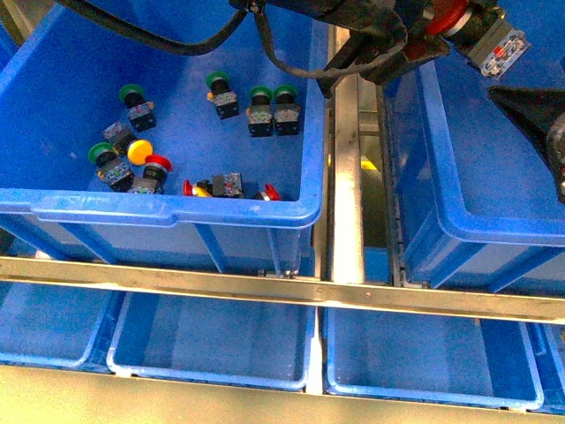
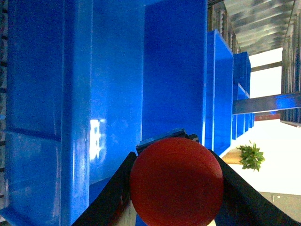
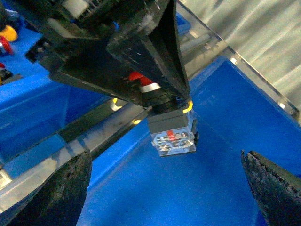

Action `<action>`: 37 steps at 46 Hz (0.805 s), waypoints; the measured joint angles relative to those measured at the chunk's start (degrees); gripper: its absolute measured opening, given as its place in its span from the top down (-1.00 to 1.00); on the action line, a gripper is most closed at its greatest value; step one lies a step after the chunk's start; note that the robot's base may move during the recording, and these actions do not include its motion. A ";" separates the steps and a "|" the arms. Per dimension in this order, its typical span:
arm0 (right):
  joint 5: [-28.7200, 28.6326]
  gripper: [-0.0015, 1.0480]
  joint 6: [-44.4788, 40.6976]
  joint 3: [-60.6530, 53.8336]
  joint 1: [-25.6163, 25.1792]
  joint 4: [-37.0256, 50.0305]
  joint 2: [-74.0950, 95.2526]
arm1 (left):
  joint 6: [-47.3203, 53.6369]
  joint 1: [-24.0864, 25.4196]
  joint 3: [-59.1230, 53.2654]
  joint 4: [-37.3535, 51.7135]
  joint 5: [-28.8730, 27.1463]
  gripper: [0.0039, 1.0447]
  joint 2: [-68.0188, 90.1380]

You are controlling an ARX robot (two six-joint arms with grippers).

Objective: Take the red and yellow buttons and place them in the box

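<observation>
Red and yellow buttons lie loose in the left crate [image 1: 177, 212], most of them close to its near wall. The crate sits behind a metal bar [image 1: 177, 281], above a lower row of blue crates [image 1: 212, 353]. Along that near wall, from right to left: a small red cap [image 1: 269, 192], then a red-and-yellow pair [image 1: 196, 187] beside a black body [image 1: 228, 184], then a red button [image 1: 157, 168] touching a yellow button [image 1: 139, 151]. Green buttons [image 1: 272, 104] are scattered further back on the same floor. A metal rail [image 1: 346, 177] runs between this crate and the box [image 1: 477, 231] on the right, which has layered rims along its left wall. The right gripper [image 3: 164, 188] hangs over the box with its fingers [image 3: 56, 188] wide apart and nothing between them. At the far end, the left arm reaches across the rail. The left gripper [image 2: 176, 193] is clamped on a held red button [image 1: 481, 35], gripping it just under the cap, with the grey body pointing down. That button hangs above the box floor, touching nothing else.
</observation>
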 joint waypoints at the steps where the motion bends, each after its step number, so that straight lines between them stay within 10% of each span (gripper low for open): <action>1: 0.28 -0.86 -0.52 0.79 -0.04 1.09 1.84 | 0.00 0.00 0.02 0.00 -0.07 0.36 0.09; 37: 5.90 -0.86 -4.02 13.75 1.99 10.23 22.10 | -0.04 1.07 2.34 0.00 0.13 0.36 1.81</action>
